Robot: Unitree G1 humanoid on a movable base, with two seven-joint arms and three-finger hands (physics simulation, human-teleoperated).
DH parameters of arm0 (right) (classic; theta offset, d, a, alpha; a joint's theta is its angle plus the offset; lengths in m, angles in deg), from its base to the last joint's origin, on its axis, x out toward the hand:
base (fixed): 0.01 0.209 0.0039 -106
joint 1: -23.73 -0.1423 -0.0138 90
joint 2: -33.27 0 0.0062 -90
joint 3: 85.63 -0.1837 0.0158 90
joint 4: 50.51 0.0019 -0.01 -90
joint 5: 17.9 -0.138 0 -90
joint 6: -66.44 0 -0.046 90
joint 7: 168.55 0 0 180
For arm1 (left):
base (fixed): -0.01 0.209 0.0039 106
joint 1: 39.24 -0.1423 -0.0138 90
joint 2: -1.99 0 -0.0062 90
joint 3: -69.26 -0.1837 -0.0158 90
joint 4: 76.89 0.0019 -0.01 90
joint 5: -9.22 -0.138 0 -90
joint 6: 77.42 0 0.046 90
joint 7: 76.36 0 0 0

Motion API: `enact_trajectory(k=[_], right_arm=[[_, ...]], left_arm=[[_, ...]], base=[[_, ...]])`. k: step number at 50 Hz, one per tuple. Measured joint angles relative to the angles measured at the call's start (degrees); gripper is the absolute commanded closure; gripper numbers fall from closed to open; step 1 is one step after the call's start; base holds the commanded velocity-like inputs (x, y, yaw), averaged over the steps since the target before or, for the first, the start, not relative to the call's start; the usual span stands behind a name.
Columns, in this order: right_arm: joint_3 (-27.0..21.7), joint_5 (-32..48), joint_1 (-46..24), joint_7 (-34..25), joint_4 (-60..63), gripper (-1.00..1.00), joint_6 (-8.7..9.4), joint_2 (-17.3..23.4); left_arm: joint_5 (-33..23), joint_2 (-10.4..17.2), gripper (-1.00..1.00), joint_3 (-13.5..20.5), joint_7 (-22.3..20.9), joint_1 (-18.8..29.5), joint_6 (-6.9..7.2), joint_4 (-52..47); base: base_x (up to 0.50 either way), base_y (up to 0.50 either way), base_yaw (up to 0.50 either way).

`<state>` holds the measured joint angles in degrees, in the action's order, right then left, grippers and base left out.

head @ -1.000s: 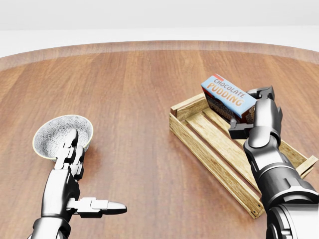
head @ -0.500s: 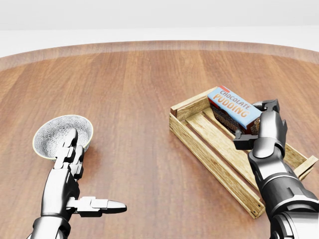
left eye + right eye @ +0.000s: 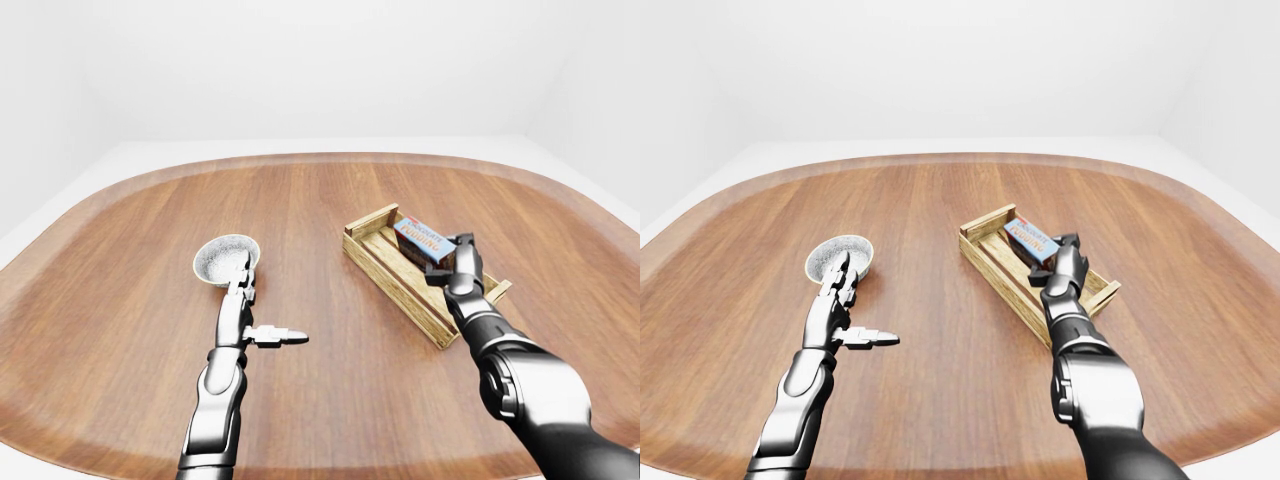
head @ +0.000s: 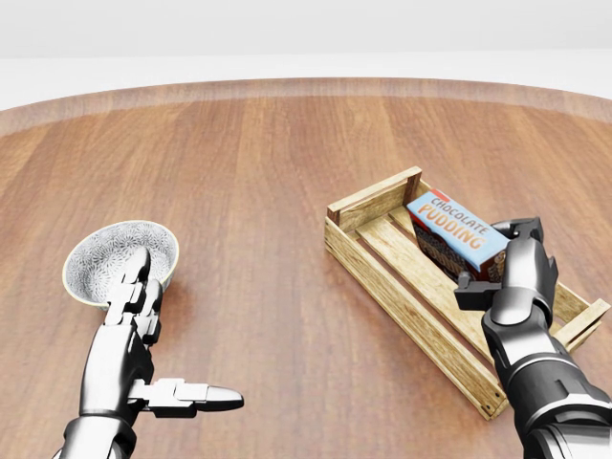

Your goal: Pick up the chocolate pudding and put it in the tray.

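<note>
1. I see the chocolate pudding box (image 4: 456,231) inside the wooden tray (image 4: 409,308), tilted, near the tray's upper end in the head view.
2. My right hand (image 4: 514,268) grips the box, fingers (image 4: 475,280) closed round its lower-right end; whether the box touches the tray floor I cannot tell.
3. My left hand (image 4: 134,330) hovers over the wooden surface (image 4: 268,191), fingers held together and thumb out to the side, holding nothing.
4. Its fingertips overlap the patterned bowl (image 4: 105,258) at the head view's left.
</note>
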<state>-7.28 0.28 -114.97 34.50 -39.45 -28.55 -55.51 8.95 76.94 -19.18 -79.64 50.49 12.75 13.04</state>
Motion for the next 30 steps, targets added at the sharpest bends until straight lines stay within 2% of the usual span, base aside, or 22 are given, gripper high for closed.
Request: enact_trajectory(k=[30], right_arm=[[-0.74, -0.14, 3.24, 0.34, -0.28, 1.00, 0.00, -0.23]], left_arm=[[-0.01, 0.01, -1.00, 0.02, -0.10, 0.04, -0.31, 0.36]], base=[[0.00, 0.00, 0.00]])
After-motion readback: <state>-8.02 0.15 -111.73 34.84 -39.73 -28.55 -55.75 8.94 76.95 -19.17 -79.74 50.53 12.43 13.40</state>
